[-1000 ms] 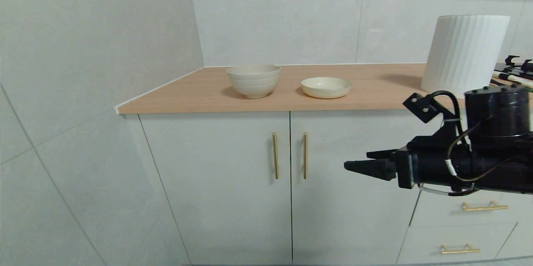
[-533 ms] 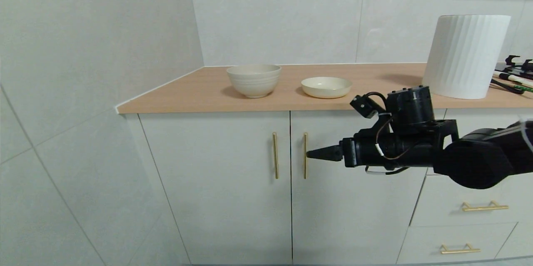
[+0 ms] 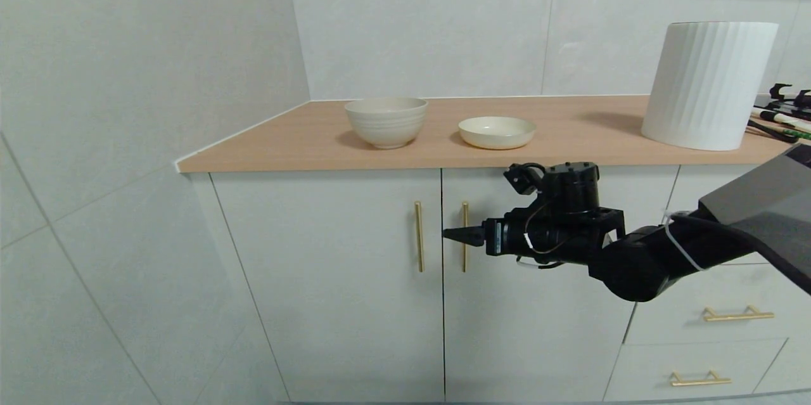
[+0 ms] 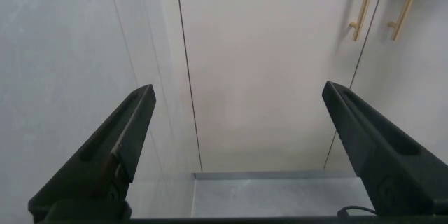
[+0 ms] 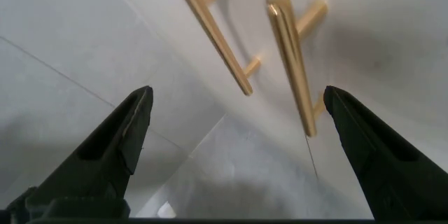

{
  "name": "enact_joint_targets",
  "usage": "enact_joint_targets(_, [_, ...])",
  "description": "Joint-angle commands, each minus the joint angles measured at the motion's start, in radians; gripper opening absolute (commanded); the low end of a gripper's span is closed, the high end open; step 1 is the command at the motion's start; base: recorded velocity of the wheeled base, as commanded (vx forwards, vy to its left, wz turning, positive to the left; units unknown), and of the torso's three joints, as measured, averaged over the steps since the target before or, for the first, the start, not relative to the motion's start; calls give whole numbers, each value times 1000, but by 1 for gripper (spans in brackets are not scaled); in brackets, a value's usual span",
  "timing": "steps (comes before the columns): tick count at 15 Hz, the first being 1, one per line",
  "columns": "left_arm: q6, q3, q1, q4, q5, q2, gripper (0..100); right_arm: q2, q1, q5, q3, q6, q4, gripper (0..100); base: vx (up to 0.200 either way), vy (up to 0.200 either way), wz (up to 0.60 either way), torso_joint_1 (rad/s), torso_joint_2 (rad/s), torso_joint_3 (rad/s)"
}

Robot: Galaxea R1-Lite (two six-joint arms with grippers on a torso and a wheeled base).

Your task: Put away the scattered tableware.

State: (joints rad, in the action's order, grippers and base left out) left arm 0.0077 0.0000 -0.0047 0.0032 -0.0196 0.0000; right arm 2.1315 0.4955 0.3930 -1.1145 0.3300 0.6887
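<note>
**Tableware waits as the cabinet is approached.** A cream bowl (image 3: 386, 121) and a shallow dish (image 3: 497, 132) stand close together on the wooden counter (image 3: 266, 148). Both are upright and untouched, above a closed two-door cabinet (image 3: 329, 278). The right gripper (image 3: 457, 235) is level with the right door's handle (image 3: 464, 259), its tips at or just in front of the brass bar. The right wrist view shows its jaws spread, with both door handles in the gap ahead and nothing pinched. The left gripper (image 4: 238, 91) hangs low before the cabinet's left door, jaws likewise spread and empty.

By the look of the scene, a door has to be opened before any tableware goes in. The handle looks to be a slim, rigid metal bar, best taken near mid-length so the door swings without twisting. The bowl and dish appear to be glazed ware: stiff, smooth, likely slippery and liable to chip if knocked. The bowl looks the heavier, and its tall wall offers a hold over the rim, one finger inside and one outside. The dish is low and flared, gives little rim to grip, and may slide on the counter unless taken squarely at its edge.
</note>
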Motion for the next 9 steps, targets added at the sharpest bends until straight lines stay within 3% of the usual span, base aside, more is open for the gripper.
enact_joint_targets(1, [0, 0, 0, 0, 0, 0, 100, 31, 1, 0, -8, 0, 3, 100, 0, 0, 0, 0, 0, 0])
enact_joint_targets(9, [0, 0, 0, 0, 0, 0, 100, 104, 3, -3, -50, 57, 77, 100, 0, 0, 0, 0, 0, 0])
